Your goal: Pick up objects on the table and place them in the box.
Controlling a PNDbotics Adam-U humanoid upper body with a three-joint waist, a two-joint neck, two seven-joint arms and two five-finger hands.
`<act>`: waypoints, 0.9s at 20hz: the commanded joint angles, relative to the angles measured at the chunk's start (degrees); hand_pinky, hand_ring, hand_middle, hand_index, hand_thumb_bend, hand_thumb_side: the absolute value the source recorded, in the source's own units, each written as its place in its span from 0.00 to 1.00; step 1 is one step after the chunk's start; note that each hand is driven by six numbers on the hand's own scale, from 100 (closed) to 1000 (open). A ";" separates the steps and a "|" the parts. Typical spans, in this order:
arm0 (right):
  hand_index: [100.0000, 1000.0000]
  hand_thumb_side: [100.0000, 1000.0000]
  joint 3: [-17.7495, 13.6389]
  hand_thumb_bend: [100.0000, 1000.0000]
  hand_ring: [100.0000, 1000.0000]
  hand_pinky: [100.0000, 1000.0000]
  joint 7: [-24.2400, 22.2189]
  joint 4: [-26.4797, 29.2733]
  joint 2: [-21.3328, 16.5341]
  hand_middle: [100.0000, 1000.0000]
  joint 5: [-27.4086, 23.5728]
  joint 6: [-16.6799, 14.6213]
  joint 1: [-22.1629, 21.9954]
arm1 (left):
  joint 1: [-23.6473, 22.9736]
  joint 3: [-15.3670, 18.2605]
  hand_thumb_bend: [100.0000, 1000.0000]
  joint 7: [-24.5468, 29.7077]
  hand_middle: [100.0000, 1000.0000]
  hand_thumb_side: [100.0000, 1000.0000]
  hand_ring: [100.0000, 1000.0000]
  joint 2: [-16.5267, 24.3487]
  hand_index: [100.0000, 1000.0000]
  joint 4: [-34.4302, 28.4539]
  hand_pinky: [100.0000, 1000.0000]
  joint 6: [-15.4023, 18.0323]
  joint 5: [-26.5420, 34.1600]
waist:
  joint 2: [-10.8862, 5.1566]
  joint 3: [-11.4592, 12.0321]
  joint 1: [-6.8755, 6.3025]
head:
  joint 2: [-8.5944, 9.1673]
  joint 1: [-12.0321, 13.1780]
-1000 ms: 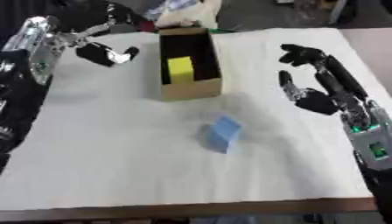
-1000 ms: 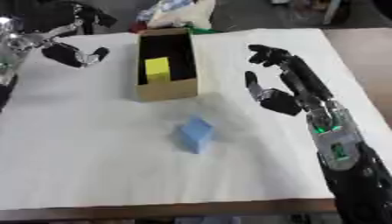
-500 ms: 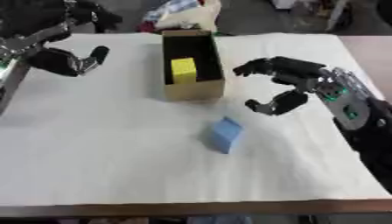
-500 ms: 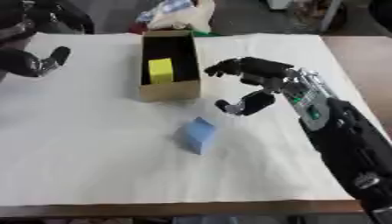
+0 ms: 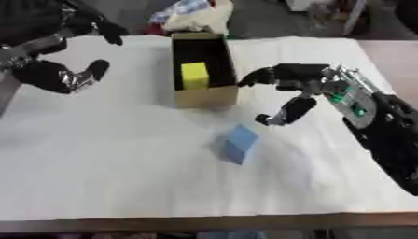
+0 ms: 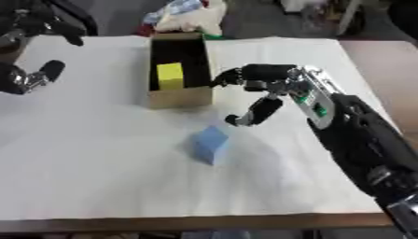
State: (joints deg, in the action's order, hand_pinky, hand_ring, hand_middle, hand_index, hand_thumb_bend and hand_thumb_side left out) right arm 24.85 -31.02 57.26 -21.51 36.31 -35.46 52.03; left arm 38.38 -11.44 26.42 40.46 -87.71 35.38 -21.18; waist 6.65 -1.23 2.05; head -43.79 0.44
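— Where does the box stand?
— On the counter, toward its far edge, a little left of the middle. One block lies inside it.
— And the other block?
— On the counter before the box, slightly to its right, well apart from it.
— The hands?
— The right hand hangs just right of the box's near end, behind and right of the loose block. The left hand sits far left of the box.

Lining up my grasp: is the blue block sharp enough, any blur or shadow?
Left eye view: blue foam block soft-edged, its shadow faint; right hand slightly blurred. Right eye view: the same softness, no glare on the white table cover.
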 commanded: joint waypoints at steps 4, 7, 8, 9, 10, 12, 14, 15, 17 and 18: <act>1.00 0.41 1.69 0.20 0.88 0.85 -13.30 2.26 -1.58 0.91 -2.24 -10.71 1.52 | -0.17 0.80 0.00 2.35 0.65 0.77 0.67 2.09 0.93 -0.48 0.76 -0.24 0.83 | -1.18 -0.61 0.32 | 0.17 0.22; 1.00 0.43 3.12 0.20 0.88 0.84 -14.89 4.50 -1.54 0.91 -3.78 -11.25 0.59 | -0.39 0.86 0.00 2.82 0.64 0.78 0.67 1.98 0.93 -0.25 0.76 -0.31 0.89 | -1.11 -0.88 0.55 | 0.27 0.23; 1.00 0.43 3.59 0.19 0.88 0.84 -15.40 5.42 -1.46 0.91 -4.26 -11.37 0.08 | -0.42 0.86 0.00 2.95 0.64 0.78 0.67 1.95 0.93 -0.17 0.76 -0.33 0.86 | -1.04 -0.94 0.58 | 0.34 0.25; 1.00 0.43 4.00 0.19 0.88 0.84 -15.88 6.42 -1.40 0.91 -4.62 -11.48 -0.40 | -0.44 0.87 0.00 3.06 0.64 0.79 0.66 1.93 0.93 -0.08 0.76 -0.34 0.81 | -0.95 -1.02 0.60 | 0.39 0.27; 1.00 0.43 4.31 0.19 0.88 0.85 -16.28 7.45 -1.39 0.91 -4.86 -11.56 -0.89 | -0.45 0.88 0.00 3.13 0.64 0.79 0.66 1.90 0.93 0.02 0.76 -0.37 0.75 | -0.83 -1.13 0.61 | 0.43 0.26; 1.00 0.43 4.52 0.19 0.88 0.84 -16.75 9.26 -1.55 0.91 -5.09 -11.39 -1.95 | -0.45 0.90 0.00 3.24 0.64 0.80 0.66 1.83 0.93 0.22 0.76 -0.38 0.61 | -0.58 -1.31 0.62 | 0.48 0.23; 1.00 0.43 4.50 0.19 0.88 0.85 -16.99 10.48 -1.88 0.92 -4.68 -11.11 -2.81 | -0.42 0.90 0.00 3.30 0.64 0.80 0.66 1.78 0.93 0.33 0.76 -0.36 0.50 | -0.39 -1.46 0.58 | 0.66 0.21; 1.00 0.43 4.45 0.19 0.88 0.85 -17.02 10.96 -2.07 0.92 -4.26 -11.06 -3.11 | -0.39 0.91 0.00 3.30 0.64 0.80 0.66 1.79 0.93 0.36 0.76 -0.35 0.45 | -0.32 -1.50 0.58 | 0.76 0.19; 1.00 0.43 4.45 0.19 0.88 0.85 -16.82 11.51 -2.26 0.91 -3.77 -11.09 -3.53 | -0.39 0.99 0.00 3.26 0.64 0.80 0.66 1.81 0.93 0.43 0.76 -0.37 0.34 | -0.20 -1.71 0.62 | 0.80 0.20; 1.00 0.43 4.48 0.19 0.88 0.85 -16.72 11.65 -2.35 0.92 -3.56 -11.13 -3.70 | -0.40 1.00 0.00 3.26 0.64 0.80 0.66 1.77 0.93 0.51 0.75 -0.40 0.26 | -0.15 -1.74 0.67 | 0.80 0.19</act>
State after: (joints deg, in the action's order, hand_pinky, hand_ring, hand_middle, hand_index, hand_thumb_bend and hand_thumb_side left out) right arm 29.68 -33.85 67.47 -22.21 32.35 -32.63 47.47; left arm 37.22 -11.41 28.80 40.47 -86.94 34.17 -20.76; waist 7.20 -2.89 2.91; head -43.49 0.59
